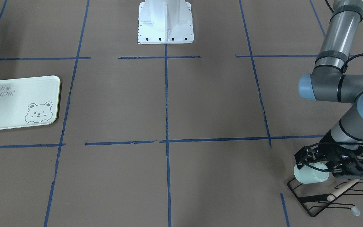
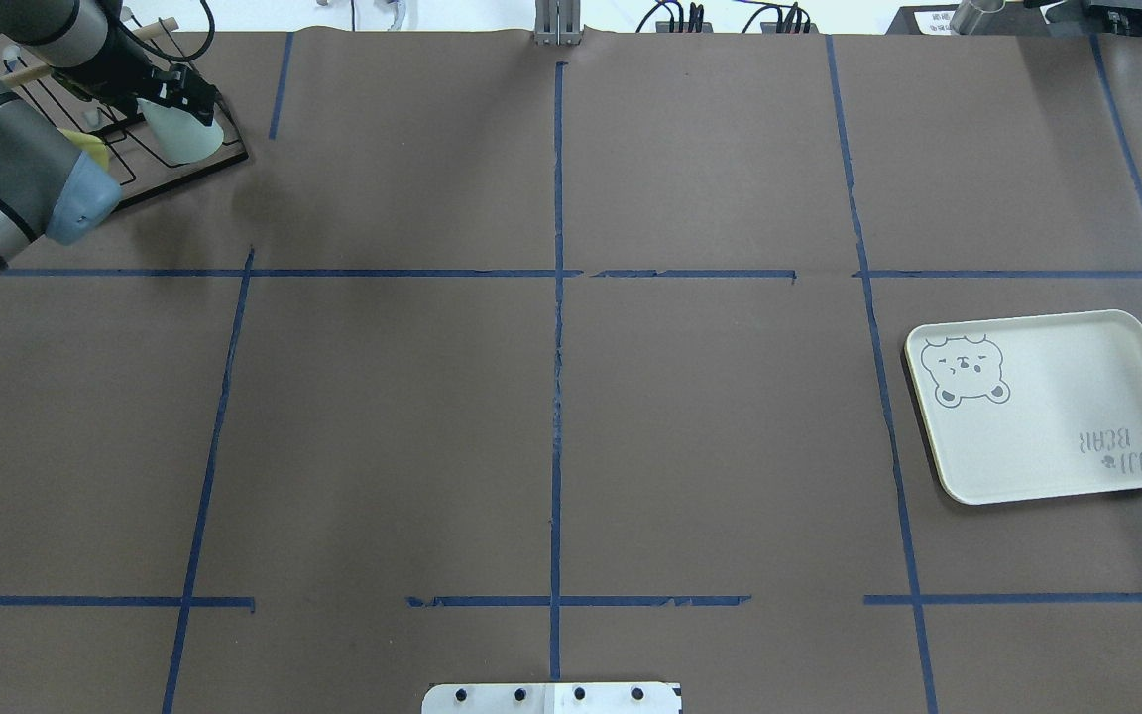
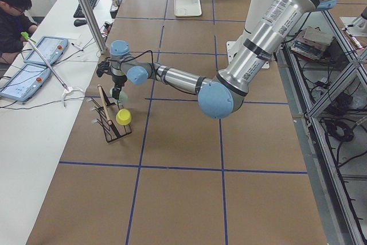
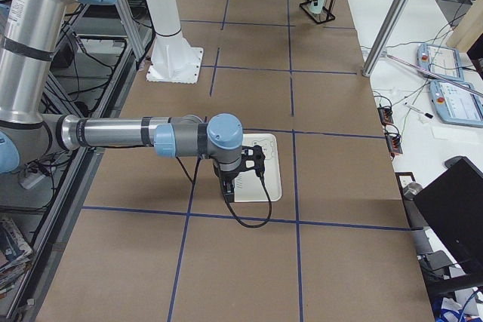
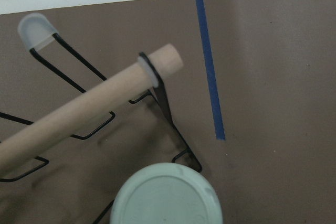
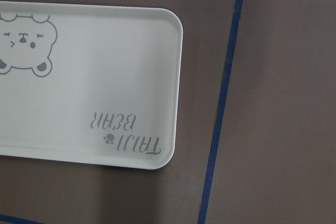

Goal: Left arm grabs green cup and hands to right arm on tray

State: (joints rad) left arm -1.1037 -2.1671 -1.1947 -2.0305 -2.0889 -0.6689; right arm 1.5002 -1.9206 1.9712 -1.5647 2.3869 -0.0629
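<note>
Mint-green cup [image 1: 307, 177], smooth, handleless, slightly tapered, tipped sideways by wire rack [image 1: 312, 199]

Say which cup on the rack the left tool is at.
The mint-green cup, right at the left tool; the yellow cup sits further along the rack, untouched.

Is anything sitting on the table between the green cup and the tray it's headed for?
Nothing visible does. The green cup is at the left pincer over the black wire rack, and between it and the tray lies only brown table with blue tape lines.
</note>
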